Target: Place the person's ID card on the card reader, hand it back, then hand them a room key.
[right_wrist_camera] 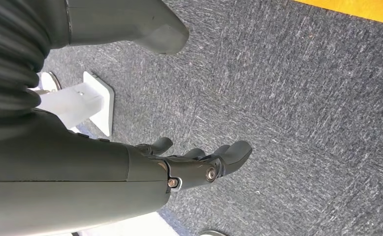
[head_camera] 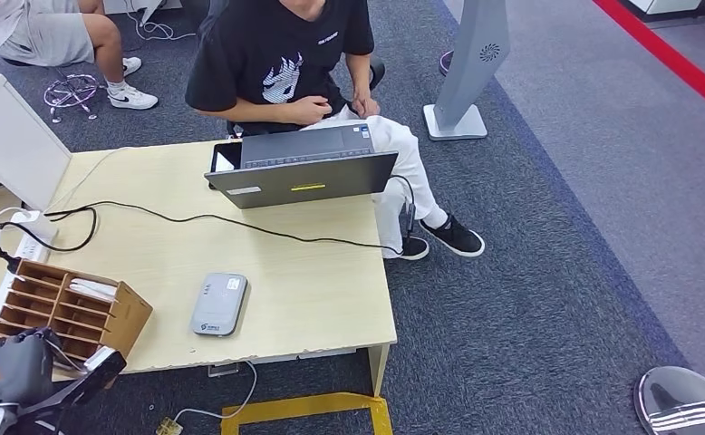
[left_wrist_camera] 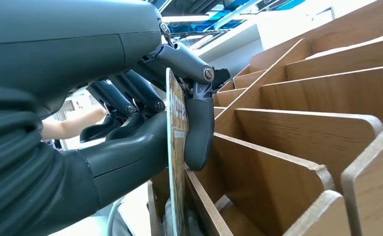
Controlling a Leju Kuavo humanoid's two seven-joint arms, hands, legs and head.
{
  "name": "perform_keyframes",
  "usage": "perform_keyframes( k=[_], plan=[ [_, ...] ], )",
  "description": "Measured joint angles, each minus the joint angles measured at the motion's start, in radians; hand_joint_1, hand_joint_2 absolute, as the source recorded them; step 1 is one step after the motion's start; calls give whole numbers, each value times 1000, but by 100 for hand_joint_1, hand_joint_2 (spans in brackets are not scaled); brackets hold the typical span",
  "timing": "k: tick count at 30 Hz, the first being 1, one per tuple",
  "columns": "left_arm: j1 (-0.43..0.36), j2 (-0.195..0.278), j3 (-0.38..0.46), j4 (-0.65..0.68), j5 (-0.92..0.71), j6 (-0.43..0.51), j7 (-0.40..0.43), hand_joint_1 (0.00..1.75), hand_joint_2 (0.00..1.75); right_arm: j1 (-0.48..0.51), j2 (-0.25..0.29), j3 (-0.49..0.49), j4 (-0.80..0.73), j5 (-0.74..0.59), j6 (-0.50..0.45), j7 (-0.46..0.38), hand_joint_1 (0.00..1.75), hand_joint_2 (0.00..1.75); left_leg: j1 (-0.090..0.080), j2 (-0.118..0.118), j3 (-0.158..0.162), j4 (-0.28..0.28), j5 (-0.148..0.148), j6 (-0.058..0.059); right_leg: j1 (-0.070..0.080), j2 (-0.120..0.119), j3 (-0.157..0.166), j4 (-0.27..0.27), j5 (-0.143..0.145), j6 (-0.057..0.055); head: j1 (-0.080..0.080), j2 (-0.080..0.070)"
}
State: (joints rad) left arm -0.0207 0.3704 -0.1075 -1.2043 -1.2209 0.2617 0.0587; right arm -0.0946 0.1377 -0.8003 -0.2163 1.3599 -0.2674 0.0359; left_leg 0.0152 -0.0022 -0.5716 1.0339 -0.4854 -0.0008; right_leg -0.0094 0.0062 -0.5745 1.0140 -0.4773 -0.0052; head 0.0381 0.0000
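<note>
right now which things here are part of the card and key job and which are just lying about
Part of the job:
card reader
wooden slot rack
card pinched by the left hand at the rack
seated person
right hand, hanging over the carpet

Just lying about:
laptop
black cable
power strip
white stand

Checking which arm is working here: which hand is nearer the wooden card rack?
Left. The left hand is at the wooden card rack, pinching a card at its slots. The right hand hangs open over the carpet, away from the table.
</note>
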Motion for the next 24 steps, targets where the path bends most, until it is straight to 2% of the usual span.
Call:
perform_keyframes(
  k=[11, 14, 20, 24],
  plan=[
    [13, 0, 21, 0, -2, 36, -9, 175, 175, 0, 2, 0, 0, -7, 2, -2, 0, 175, 0, 0, 1, 0, 0, -1, 0, 0, 0, 0, 0, 0, 0, 0],
    [22, -1, 33, -4, -11, 87, -28, 175, 175, 0, 3, 0, 0, -9, 3, -2, 0, 175, 0, 0, 0, 0, 0, -1, 0, 0, 0, 0, 0, 0, 0, 0],
    [33, -14, 68, -35, -12, 249, -69, 175, 175, 0, 8, 0, 0, -12, 4, 0, 0, 175, 0, 0, 0, 0, 0, -1, 0, 0, -1, 0, 0, 0, 0, 0],
    [33, -24, 94, -59, -4, 300, -85, 175, 175, 0, 11, 0, 0, -11, 5, 2, 0, 175, 0, 0, 0, 0, 0, -1, 0, 0, -1, 0, 0, 0, 0, 0]
  ],
)
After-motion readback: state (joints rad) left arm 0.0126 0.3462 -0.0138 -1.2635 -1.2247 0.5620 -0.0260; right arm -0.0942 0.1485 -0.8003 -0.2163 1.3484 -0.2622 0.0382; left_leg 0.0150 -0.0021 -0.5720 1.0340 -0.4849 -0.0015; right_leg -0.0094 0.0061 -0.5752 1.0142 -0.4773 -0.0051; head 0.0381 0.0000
